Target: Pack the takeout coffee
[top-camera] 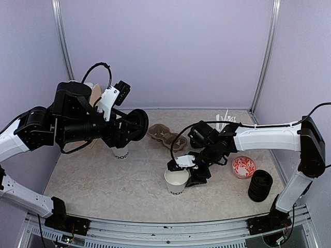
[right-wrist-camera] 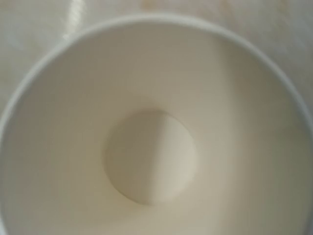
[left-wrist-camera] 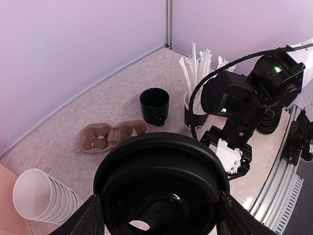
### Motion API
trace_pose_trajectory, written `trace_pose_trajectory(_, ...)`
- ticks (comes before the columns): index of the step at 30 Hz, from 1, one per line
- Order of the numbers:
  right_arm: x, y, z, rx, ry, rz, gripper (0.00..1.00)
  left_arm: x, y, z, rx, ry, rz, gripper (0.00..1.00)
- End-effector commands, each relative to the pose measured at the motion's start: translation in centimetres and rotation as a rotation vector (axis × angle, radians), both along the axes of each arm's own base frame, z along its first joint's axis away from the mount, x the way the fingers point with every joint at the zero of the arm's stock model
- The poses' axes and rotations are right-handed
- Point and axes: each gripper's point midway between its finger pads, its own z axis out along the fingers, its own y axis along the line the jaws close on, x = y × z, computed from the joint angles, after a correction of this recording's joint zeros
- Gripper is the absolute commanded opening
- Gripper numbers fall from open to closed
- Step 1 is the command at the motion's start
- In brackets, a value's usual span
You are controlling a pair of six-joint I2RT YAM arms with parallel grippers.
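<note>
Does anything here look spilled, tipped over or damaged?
No spill or damage shows. The lidless white cup stands upright and empty. Only the stack of white cups in the left wrist view seems to lie on its side.

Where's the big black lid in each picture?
Top view: the black lid is left of centre, held up in the left arm's jaws.
Left wrist view: the lid fills the bottom middle, between the jaws.
Right wrist view: not there; only the inside of a white cup shows.
Shared landmark: the brown cup tray, right of the lid from above, behind it in the left wrist view.
</note>
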Motion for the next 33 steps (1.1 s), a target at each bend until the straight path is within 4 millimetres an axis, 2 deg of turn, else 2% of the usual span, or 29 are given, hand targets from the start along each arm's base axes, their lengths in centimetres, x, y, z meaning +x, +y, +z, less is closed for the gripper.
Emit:
trace_pose_trajectory(1,-3.6,2.5,0.6,0.077,0.109,0.132,0.71,-0.3,1.2,0.3,0.019,0.003,0.006,0.71)
trace_pose_trajectory(7,-7.4,3.0,-0.5,0.062,0.232,0.221,0.67,-0.6,1.9,0.7,0.03,0.008,0.008,0.71)
trace_pose_trajectory(10,-8.4,3.3,-0.1,0.083,0.277,0.232,0.69,-0.9,1.7,0.3,0.047,0.025,-0.011,0.71)
trace_pose_trajectory(14,-7.7,2.5,1.0,0.076,0.228,0.19,0.72,-2.1,1.2,-1.2,0.102,0.091,-0.081,0.71)
trace_pose_trajectory(18,-6.4,0.5,3.3,0.123,0.168,0.128,0.76,-4.0,-0.5,-3.7,0.163,0.179,-0.188,0.71)
trace_pose_trajectory(22,-6.3,-1.5,4.8,0.174,0.213,0.09,0.76,-5.2,-3.1,-6.3,0.241,0.222,-0.262,0.7)
trace_pose_trajectory(25,-6.3,-2.1,6.3,0.227,0.224,0.078,0.76,-5.8,-4.7,-7.7,0.288,0.232,-0.306,0.7)
trace_pose_trajectory(28,-5.6,-2.5,7.4,0.265,0.207,0.049,0.76,-6.4,-6.1,-10.0,0.372,0.249,-0.341,0.7)
trace_pose_trajectory(29,-5.4,-2.6,7.7,0.276,0.21,0.039,0.76,-6.5,-6.5,-11.2,0.413,0.256,-0.35,0.7)
trace_pose_trajectory(33,-5.3,-3.1,8.4,0.301,0.238,0.022,0.76,-6.9,-7.7,-13.3,0.522,0.251,-0.368,0.7)
